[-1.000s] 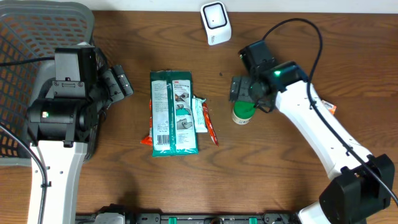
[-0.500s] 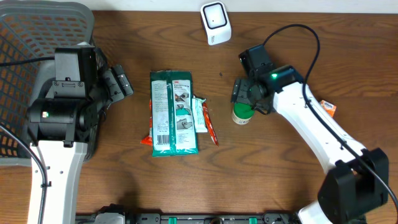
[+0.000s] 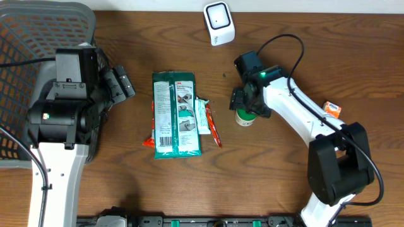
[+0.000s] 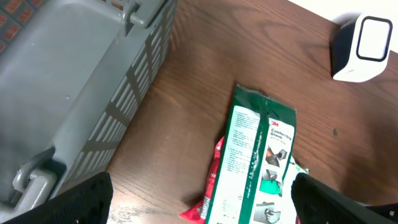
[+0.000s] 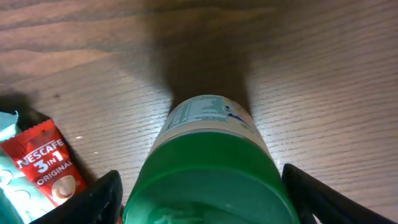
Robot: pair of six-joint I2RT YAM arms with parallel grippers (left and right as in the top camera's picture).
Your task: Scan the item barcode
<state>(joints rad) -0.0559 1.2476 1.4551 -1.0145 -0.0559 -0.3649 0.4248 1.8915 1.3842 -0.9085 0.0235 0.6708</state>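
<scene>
Your wooden bench carries a gray basket, a white scanner, a 3M glove pack near a Nescafé sachet, an upright green-capped bottle and an orange packet.

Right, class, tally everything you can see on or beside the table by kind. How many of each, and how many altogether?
Green glove pack: 1
Red sachets: 2, one right of the pack, one poking out at its lower left
Pale teal sachet: 1
Small orange packet: 1
Green-capped bottle: 1
White scanner: 1
Grey basket: 1
Total: 8
</scene>
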